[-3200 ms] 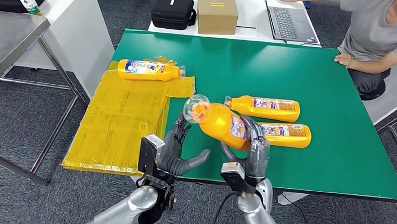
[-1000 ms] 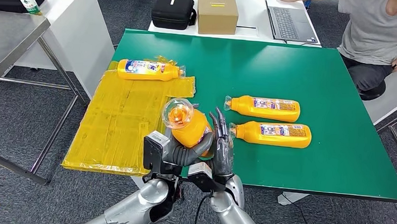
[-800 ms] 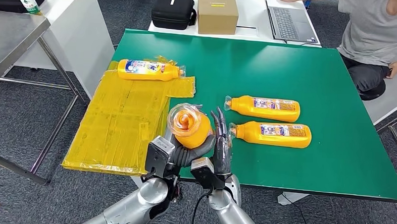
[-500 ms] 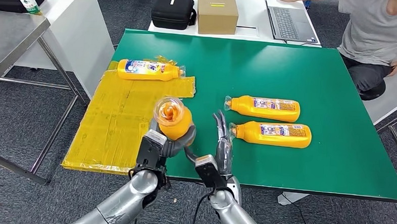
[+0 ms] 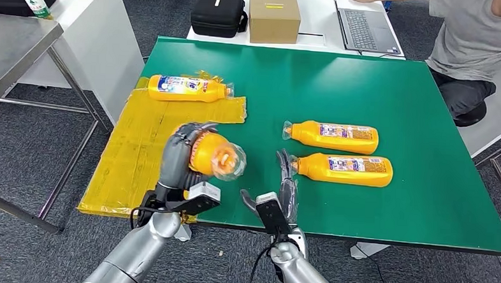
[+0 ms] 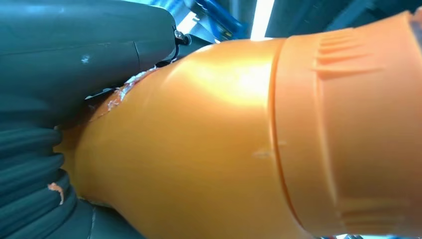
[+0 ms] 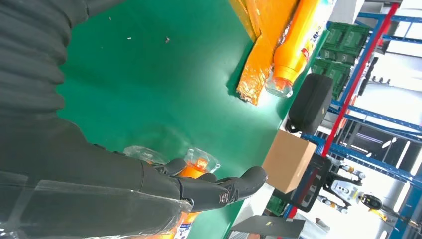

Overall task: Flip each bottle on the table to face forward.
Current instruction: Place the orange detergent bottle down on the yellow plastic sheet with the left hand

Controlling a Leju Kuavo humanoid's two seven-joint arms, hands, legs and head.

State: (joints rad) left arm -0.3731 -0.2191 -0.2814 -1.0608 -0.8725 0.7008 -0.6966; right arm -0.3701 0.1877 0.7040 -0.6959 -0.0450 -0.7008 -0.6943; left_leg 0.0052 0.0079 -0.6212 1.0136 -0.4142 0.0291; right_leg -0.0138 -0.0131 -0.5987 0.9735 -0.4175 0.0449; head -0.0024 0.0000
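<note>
Green-topped bench (image 5: 378,83) on dark grey carpet (image 5: 37,151). White desk (image 5: 317,17) behind it with a black case (image 5: 218,12), cardboard box (image 5: 274,16) and laptop (image 5: 364,25). Steel table (image 5: 16,42) off left.

The broad far half of the green counter (image 5: 365,83) lies bare, as does the stretch along its right edge, and the flattened yellow sheet (image 5: 152,150) over the left edge is bare through its middle, with one orange plastic bottle lying at its far end (image 5: 188,88) as the only block there. Two more orange bottles lying side by side (image 5: 337,137) (image 5: 349,170) stand in the way at the counter's centre, toward the near edge. At the near edge itself the left hand (image 5: 178,156) gripping an orange bottle with a clear cap (image 5: 217,155) and the spread, upright right hand (image 5: 286,181), just beside the nearer lying bottle's cap, leave a narrow gap of bare green between them.
</note>
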